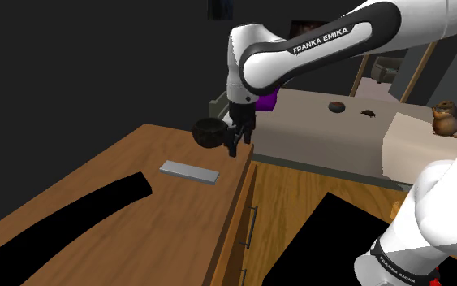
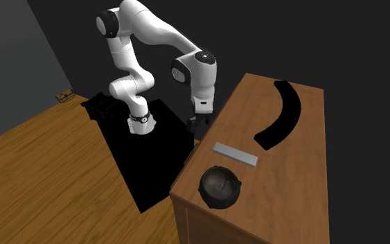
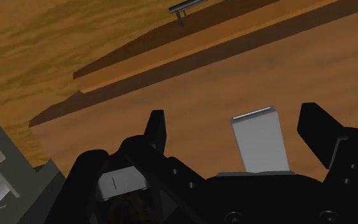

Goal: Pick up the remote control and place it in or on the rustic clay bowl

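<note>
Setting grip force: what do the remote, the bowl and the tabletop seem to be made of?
Remote: plain matte grey slab, material unclear. Bowl: dark, mottled, rough-looking surface, possibly clay. Tabletop: wood, with visible brown grain.

White Franka arm (image 1: 316, 49) folded at the elbow, forearm descending; black gripper (image 1: 234, 146) points downward, its two fingers (image 3: 156, 129) standing apart.

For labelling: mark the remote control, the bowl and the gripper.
remote control (image 1: 189, 171): shoulder view, middle of its top face.
dark bowl (image 2: 204, 186): second exterior view, on its rim.
gripper (image 3: 236, 121): wrist view, midway between its open fingers.
</note>
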Controlling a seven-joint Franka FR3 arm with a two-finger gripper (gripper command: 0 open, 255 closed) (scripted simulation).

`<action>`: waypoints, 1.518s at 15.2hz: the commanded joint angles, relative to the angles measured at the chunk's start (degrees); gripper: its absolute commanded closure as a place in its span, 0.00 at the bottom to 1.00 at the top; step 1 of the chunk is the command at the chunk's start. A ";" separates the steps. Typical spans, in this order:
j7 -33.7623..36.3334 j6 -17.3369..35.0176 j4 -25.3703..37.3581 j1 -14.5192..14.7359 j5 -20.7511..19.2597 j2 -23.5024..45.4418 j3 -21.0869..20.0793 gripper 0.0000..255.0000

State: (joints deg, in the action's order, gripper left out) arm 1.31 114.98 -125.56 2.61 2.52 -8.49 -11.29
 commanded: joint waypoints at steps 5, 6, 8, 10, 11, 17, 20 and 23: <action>2.27 3.87 9.19 1.42 -2.50 12.37 -1.91 0.00; 2.65 4.27 11.03 1.73 -3.05 14.53 -2.13 0.00; 3.39 4.84 14.96 2.46 -4.20 18.87 -2.47 0.00; 4.07 5.12 19.20 3.31 -5.37 23.24 -2.69 0.00; 4.37 5.14 21.45 3.79 -5.95 25.44 -2.74 0.00; 5.25 6.72 27.27 5.42 -7.81 32.64 -2.63 0.00; 5.45 8.60 26.41 5.53 -8.12 33.69 -2.48 0.00; 5.56 9.58 26.00 5.60 -8.29 34.27 -2.39 0.00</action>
State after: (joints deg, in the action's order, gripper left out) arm 6.78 124.34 -99.57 8.14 -5.71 25.57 -13.69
